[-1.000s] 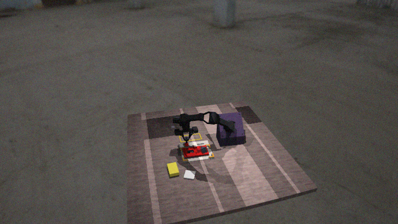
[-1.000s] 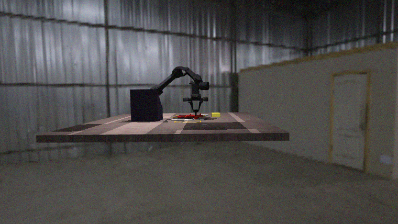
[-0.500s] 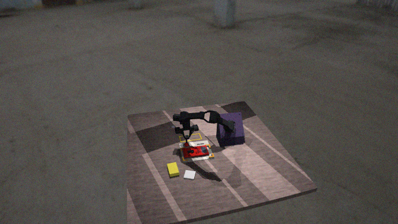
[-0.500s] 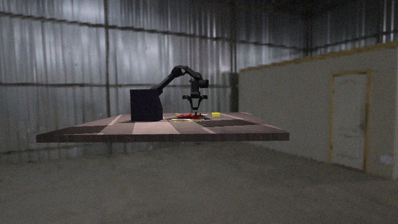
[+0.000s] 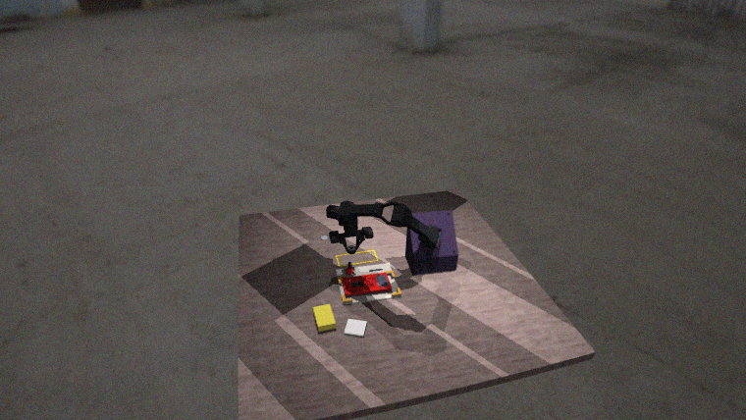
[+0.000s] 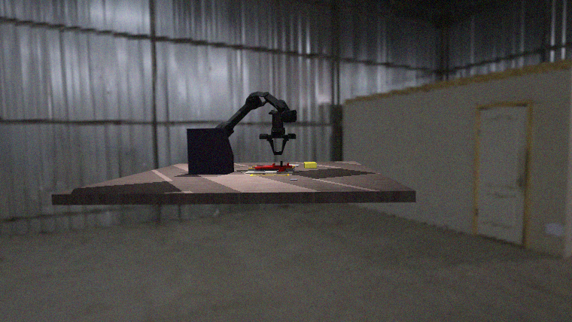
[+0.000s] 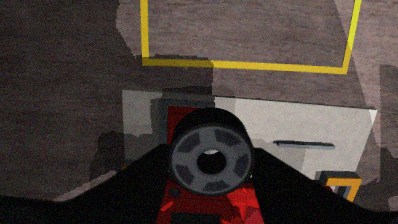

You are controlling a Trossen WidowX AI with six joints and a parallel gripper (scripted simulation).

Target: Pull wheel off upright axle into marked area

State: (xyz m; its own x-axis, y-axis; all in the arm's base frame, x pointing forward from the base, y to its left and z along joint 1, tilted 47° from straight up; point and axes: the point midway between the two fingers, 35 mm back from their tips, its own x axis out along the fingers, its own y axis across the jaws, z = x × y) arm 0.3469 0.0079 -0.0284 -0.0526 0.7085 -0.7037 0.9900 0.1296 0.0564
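A black robot gripper [image 7: 211, 167] hangs above a red fixture [image 5: 365, 284] on a wooden table [image 5: 469, 323]. Its jaws are closed partway around a grey-spoked wheel [image 7: 211, 159], held in the air above the fixture. A yellow-outlined marked area [image 5: 356, 258] lies just beside the fixture, toward the gripper.

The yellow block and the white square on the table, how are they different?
The yellow block is bright yellow; the white square is white. The yellow block is thick, with side faces showing, while the white square looks thin and flat. The yellow block is a longer rectangle; the white square is nearly square. Both lie side by side on the table, apart from the tool holding the wheel.
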